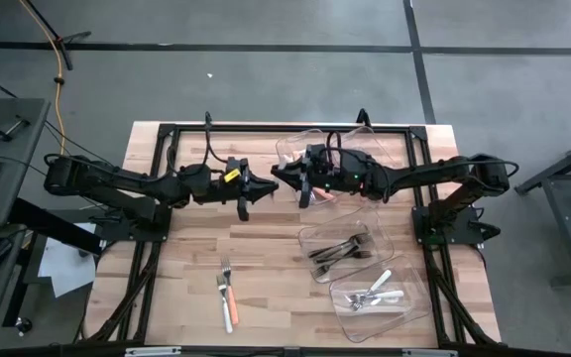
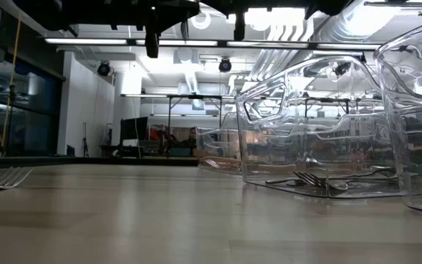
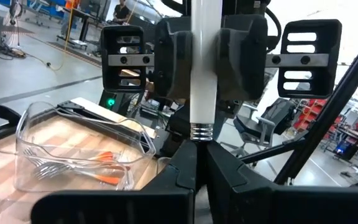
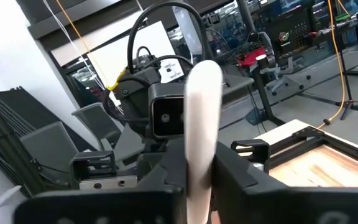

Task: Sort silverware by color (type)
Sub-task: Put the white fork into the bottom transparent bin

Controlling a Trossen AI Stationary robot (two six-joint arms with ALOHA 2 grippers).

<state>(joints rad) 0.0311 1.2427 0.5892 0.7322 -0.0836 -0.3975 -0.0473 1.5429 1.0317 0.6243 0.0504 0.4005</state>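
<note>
Wooden table (image 1: 266,307) fills the middle of the high view, w/ a black frame round its edges. Both arms reach in from the sides and meet nose to nose over the far half of the table, near centre.

Three clear bins sit on the right half. Far bin (image 1: 290,149) lies partly under the right arm; the left wrist view shows orange-handled pieces (image 3: 107,177) inside it. Middle bin (image 1: 337,236) holds dark metal pieces (image 1: 340,250). Near bin (image 1: 404,297) holds white-handled pieces (image 1: 373,295).

Left gripper (image 1: 251,188) - fingers fully closed, pinching the metal neck end of a white-handled utensil (image 3: 202,74). Right gripper (image 1: 278,178) faces it, and its two pads press against opposite sides of the same white handle, so both claws have hold of that one piece, up in the air between them. In the right wrist view the handle stands between that arm's own fingers (image 4: 166,168), w/ the left arm's wrist just beyond. Can't tell what kind of head the utensil has.

Loose silverware (image 1: 227,293) on the bare near-left part of the table, well apart from the bins - a fork head pointing to the far side, plus an orange handle just beside it. The low view catches fork tines (image 2: 6,177) lying flat at the left edge.
</note>
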